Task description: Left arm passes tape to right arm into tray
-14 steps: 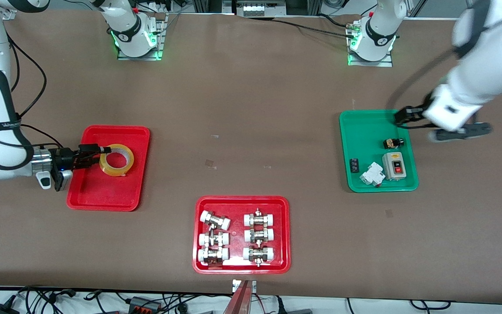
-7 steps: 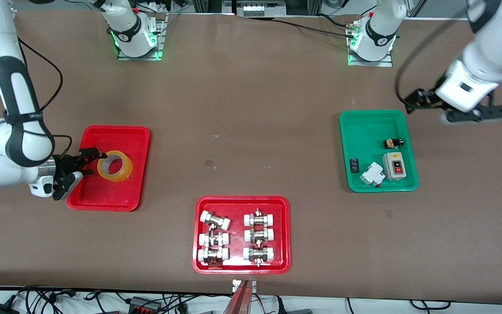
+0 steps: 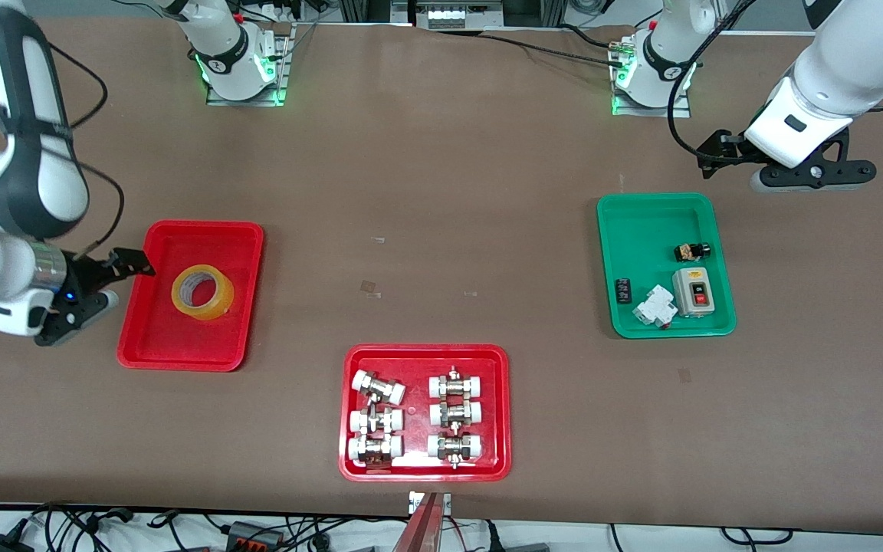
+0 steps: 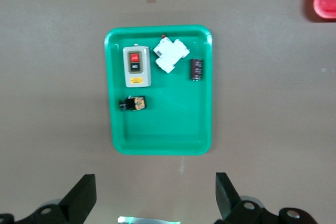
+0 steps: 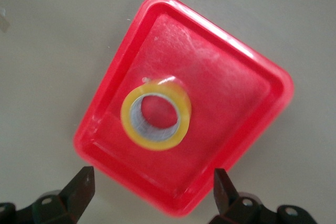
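Note:
The yellow tape (image 3: 224, 296) lies flat on the floor of the plain red tray (image 3: 181, 341). The right wrist view also shows the tape (image 5: 157, 144) in the tray (image 5: 231, 93). My right gripper (image 3: 132, 262) is open and empty, above the tray's edge toward the right arm's end. Its open jaws (image 5: 152, 174) frame a tray corner. My left gripper (image 3: 717, 153) is open and empty, over bare table between the green tray and its base. Its fingers (image 4: 155, 182) are wide apart.
The green tray (image 3: 641, 230) holds a switch box (image 3: 694, 291), a white breaker and small black parts; it also shows in the left wrist view (image 4: 163, 129). A red tray (image 3: 425, 354) of white-capped metal fittings sits nearest the front camera.
The right gripper let go of the tape, which went from tilted to flat in the tray, and drew back toward the right arm's end. The left arm moved from the green tray toward its base.

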Robot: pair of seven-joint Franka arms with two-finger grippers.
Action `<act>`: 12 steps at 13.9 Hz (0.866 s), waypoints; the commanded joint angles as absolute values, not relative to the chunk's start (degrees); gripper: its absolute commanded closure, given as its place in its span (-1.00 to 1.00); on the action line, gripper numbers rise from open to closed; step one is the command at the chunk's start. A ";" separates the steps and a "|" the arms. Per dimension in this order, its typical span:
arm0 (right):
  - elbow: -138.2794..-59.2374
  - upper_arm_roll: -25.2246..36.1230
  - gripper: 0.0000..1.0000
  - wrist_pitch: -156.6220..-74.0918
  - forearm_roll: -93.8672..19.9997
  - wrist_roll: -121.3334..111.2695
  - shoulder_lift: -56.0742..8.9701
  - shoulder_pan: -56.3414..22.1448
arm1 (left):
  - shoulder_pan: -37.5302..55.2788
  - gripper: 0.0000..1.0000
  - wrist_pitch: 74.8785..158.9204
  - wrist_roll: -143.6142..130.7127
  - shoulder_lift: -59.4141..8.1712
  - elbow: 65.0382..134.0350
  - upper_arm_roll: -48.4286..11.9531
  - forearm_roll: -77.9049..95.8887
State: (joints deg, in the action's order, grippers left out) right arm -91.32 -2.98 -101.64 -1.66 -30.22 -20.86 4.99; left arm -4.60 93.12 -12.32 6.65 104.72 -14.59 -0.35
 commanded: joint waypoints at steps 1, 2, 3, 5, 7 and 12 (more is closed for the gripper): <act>-93.16 -2.90 -1.00 -96.53 0.87 -19.46 -13.47 3.34 | -5.54 -1.00 94.92 -10.55 7.12 104.24 -14.76 1.76; -93.16 -2.99 -1.00 -94.50 0.88 -16.81 -11.36 3.17 | -5.28 -1.00 94.75 -10.63 6.42 103.11 -15.03 1.76; -93.34 -3.08 -1.00 -92.92 0.88 -14.09 -9.08 3.08 | -5.19 -1.00 94.66 -10.55 5.46 101.96 -15.03 1.76; -95.61 -3.16 -1.00 -92.37 0.79 -6.89 -4.25 2.99 | -5.27 -1.00 94.57 -10.02 4.49 100.55 -15.03 1.58; -98.34 -3.25 -1.00 -92.99 0.62 -1.87 0.68 2.90 | -5.19 -1.00 94.92 -10.19 4.39 100.37 -15.12 0.36; -98.88 -3.52 -1.00 -91.94 0.35 8.52 5.27 1.14 | -5.45 -1.00 93.16 -10.28 4.57 100.20 -14.94 -0.62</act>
